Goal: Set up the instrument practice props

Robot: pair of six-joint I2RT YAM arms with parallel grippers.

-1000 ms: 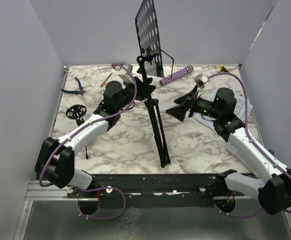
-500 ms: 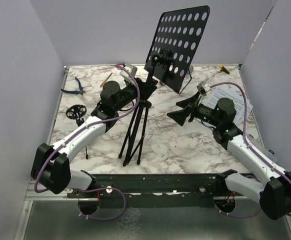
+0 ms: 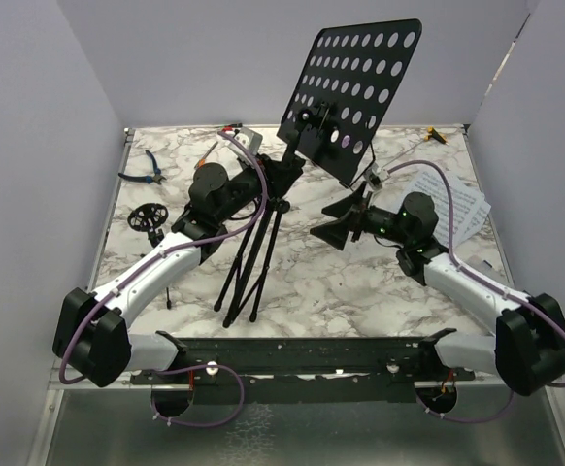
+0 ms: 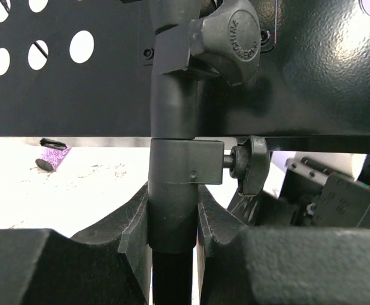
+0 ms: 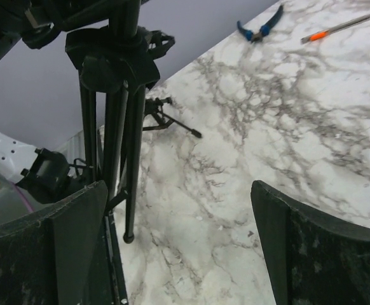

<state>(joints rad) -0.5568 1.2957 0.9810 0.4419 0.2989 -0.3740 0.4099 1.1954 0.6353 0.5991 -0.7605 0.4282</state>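
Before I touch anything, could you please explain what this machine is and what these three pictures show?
These are two robot arms fixed at the near edge of a marble-patterned table. One picture looks down from above and behind them; the other two come from a camera on each wrist. The left claw is closed around the pole of a tall black music stand, whose feet hang above the table. The right claw is wide open, holds nothing, and sits close beside the stand. On the table lie white sheet-music pages at right, blue-handled pliers and a small black tripod mic stand at left, and a purple glitter microphone beyond the stand.
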